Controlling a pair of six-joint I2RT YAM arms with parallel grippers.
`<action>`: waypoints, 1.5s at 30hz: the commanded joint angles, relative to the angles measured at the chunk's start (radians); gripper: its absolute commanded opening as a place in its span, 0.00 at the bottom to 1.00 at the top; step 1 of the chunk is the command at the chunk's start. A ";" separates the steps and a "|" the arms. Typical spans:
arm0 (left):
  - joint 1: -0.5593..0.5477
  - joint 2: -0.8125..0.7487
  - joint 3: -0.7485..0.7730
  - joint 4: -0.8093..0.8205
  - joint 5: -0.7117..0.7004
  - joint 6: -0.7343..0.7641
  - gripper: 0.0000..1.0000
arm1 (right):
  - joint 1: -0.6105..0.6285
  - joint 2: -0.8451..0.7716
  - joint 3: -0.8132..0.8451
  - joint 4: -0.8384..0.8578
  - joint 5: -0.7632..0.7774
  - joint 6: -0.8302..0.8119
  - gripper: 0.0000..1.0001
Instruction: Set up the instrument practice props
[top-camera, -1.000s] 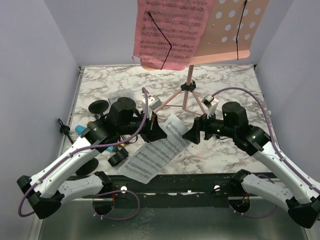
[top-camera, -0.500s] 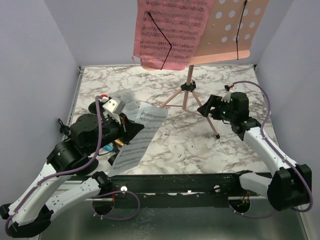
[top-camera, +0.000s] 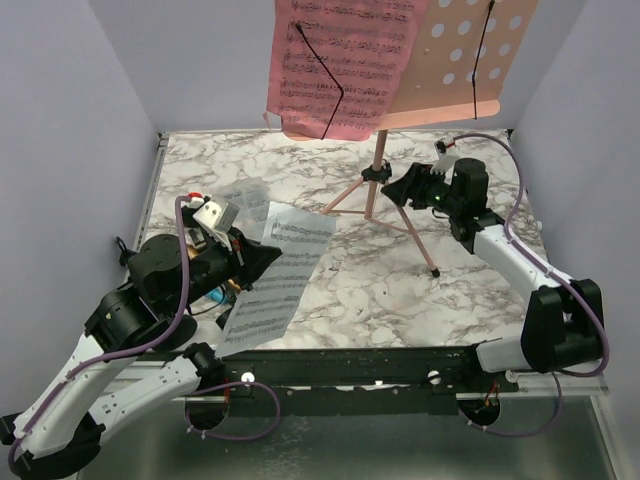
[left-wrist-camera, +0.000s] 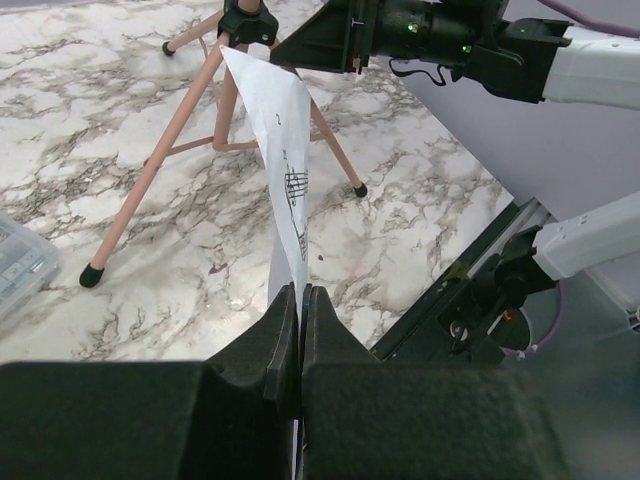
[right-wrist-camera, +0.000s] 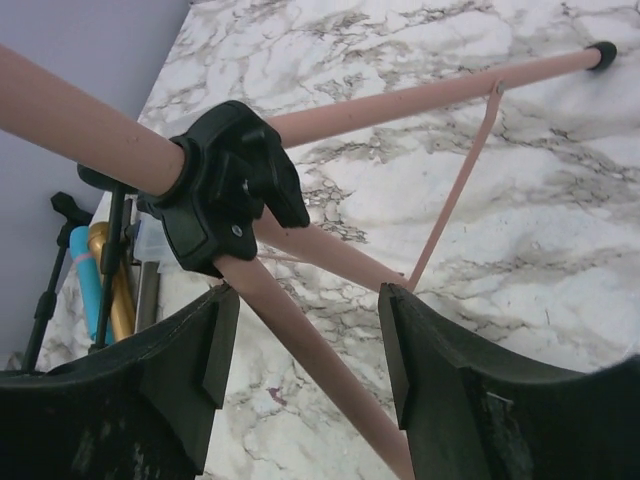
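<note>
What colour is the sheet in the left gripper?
White sheet with black music notation; clearest in the top external view.

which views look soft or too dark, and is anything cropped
Top external: sharp, evenly lit, pink music rack cropped at the top edge. Left wrist: left pincer a dark, featureless mass; marble table crisp. Right wrist: nearest tripod leg looks soft, black hub sharper.

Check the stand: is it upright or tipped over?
Upright: the stand rises straight above its three spread legs, planted on the table.
</note>
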 joint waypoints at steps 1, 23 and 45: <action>-0.001 -0.025 0.004 -0.017 -0.015 -0.017 0.00 | 0.002 0.046 0.047 0.095 -0.091 -0.002 0.63; -0.001 -0.021 0.211 0.219 0.122 0.035 0.00 | 0.002 0.107 -0.289 0.325 -0.264 0.124 0.14; 0.000 0.487 0.585 0.748 0.251 0.101 0.00 | 0.109 0.025 -0.411 0.413 -0.106 0.306 0.13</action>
